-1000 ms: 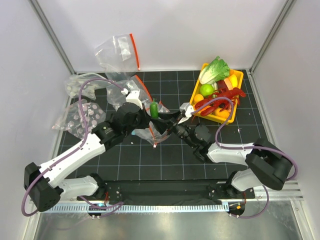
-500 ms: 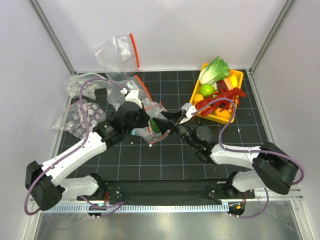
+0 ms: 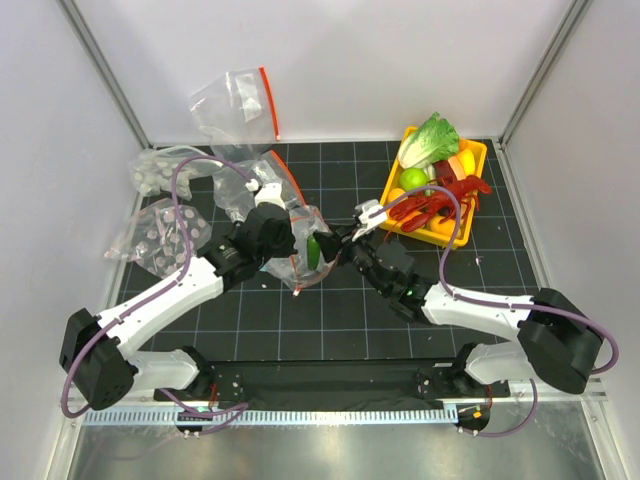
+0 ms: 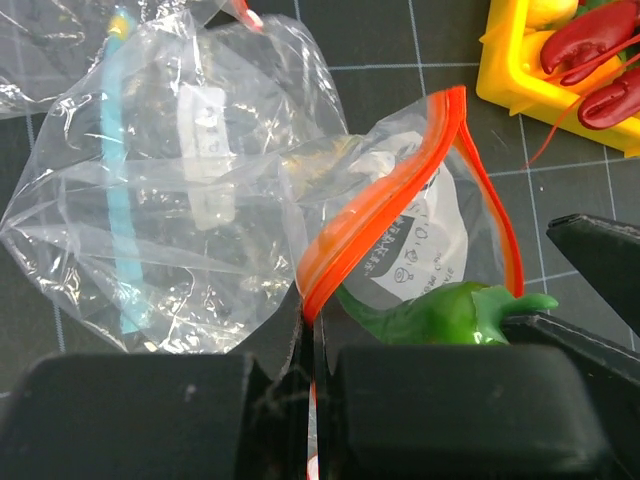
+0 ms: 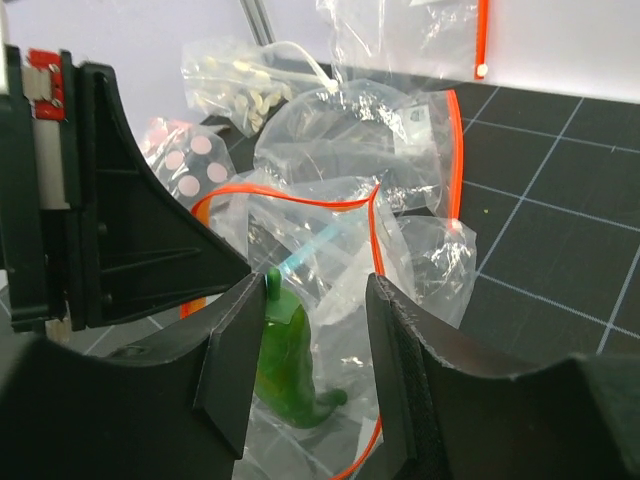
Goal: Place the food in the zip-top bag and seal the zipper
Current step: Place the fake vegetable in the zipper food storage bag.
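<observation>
**One green vegetable (image 3: 314, 250) at the bag (image 3: 303, 222) mouth, rest of the food in the tray**

Top view: the bag sits mid-table (image 3: 250, 310), between the two hands. Left hand (image 3: 287, 246) is on the bag's left edge. Right hand (image 3: 336, 252) is right at the mouth, beside the green vegetable. Lettuce (image 3: 430, 140), lime (image 3: 413, 180) and a yellow-orange piece (image 3: 447, 228) are in the yellow tray (image 3: 474, 147), well apart from the bag, with the lobster (image 3: 440, 200) sprawled over them.

Left wrist: left hand (image 4: 308, 370) is pinched fully closed on the bag's lip, with the zipper (image 4: 385, 205) running down into the pinch. The mouth stands as a narrow loop. The green vegetable (image 4: 450, 315) lies at its lower end; can't tell how deep it sits. A second clear bag (image 4: 150, 200) lies just behind.

Right wrist: right hand (image 5: 315, 290) has its fingers partly open and grips nothing. The green vegetable (image 5: 285, 370) sits low between them, apparently inside the zipper (image 5: 290, 203) loop.

Risks, my read:
- Right fingers are at or inside the loop. Pulling out at an angle could snag the plastic, drag the bag or flick the vegetable out.
- Left pinch holds one lip only, so a tug could slip it and collapse the mouth.
- A vegetable this close to the strip could block the seal.
- Lettuce looks bulky for that loop, and lobster claws could get caught in a grab at the tray.
</observation>
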`<state>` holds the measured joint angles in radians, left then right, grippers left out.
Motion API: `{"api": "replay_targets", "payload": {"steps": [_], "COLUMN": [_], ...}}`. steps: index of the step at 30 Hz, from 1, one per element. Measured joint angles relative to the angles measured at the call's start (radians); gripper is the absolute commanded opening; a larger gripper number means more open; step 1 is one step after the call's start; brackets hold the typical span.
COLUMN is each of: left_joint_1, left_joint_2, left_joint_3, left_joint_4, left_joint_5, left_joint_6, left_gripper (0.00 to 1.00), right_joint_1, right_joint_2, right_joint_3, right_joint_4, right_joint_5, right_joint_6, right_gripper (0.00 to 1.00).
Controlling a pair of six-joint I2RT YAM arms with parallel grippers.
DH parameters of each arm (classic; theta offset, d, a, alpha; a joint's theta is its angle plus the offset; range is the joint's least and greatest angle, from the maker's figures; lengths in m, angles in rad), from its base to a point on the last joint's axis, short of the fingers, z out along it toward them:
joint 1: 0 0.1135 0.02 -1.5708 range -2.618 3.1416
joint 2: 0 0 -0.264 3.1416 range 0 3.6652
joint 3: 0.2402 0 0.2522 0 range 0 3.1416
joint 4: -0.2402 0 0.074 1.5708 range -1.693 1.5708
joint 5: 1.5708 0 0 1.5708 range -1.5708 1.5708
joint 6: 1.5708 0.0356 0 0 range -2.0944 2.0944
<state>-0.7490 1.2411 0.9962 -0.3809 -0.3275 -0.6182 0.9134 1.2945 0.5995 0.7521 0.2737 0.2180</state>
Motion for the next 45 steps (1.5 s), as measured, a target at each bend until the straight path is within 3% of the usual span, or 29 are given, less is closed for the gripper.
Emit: {"api": "replay_targets", "payload": {"steps": [10,23,28,33,37,45], "left_joint_1": [0.005,0.005,0.005,0.005,0.005,0.005], "left_joint_2": [0.0,-0.006,-0.004,-0.004,-0.003,0.043], "left_joint_3": [0.0,0.002,0.01,0.016,0.016,0.033], "left_joint_4": [-0.006,-0.02,-0.022,-0.022,-0.023,-0.031], "left_joint_5": [-0.013,-0.021,-0.025,-0.026,-0.027,-0.041], "left_joint_6": [0.001,0.002,0.006,0.016,0.021,0.026], "left_gripper": [0.0,0.0,0.0,0.0,0.0,0.0], "right_joint_1": [0.008,0.015,0.015,0.015,0.015,0.015], "right_joint_2": [0.0,0.002,0.01,0.05,0.056,-0.002], "right_joint_3": [0.027,0.029,0.031,0.042,0.048,0.012], "right_joint_4": [-0.105,-0.181,-0.193,-0.226,-0.255,-0.26], "right_joint_5": [-0.011,-0.089,-0.114,-0.122,-0.112,-0.108], "right_joint_6": [-0.009,-0.001,-0.001,0.002,0.015,0.027], "right_gripper": [0.4,0.59,0.58,0.45,0.57,0.57]}}
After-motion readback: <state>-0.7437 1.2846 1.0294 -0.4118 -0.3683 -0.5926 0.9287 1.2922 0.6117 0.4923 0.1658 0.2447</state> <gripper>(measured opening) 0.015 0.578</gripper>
